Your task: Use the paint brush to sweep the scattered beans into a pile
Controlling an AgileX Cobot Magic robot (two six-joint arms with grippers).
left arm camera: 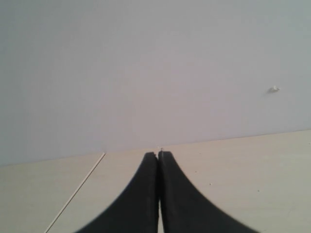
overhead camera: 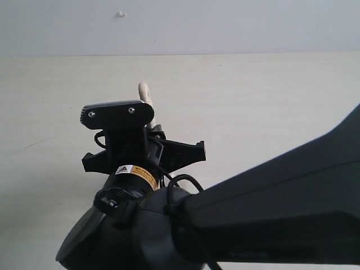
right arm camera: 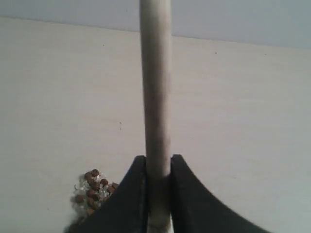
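Pale tabletop (overhead camera: 270, 95) is seen beneath a plain grey wall (overhead camera: 225, 22). The paint brush (right arm camera: 155, 87) is clamped by its handle between the right jaws, with the bristles hidden; the left jaws are pressed together on nothing. The beans (right arm camera: 93, 187) are heaped in a pile (right arm camera: 91, 194) beside the right jaws. If the unseen bristles were dragged through it, the pile could be scattered, or the handle twisted within the grip

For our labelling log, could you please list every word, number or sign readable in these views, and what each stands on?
Nothing legible.
Yellow-and-white sticker on the right arm, at its wrist: a black warning triangle shows; its print is too small and blurred to read.
Both wrist views: no text.
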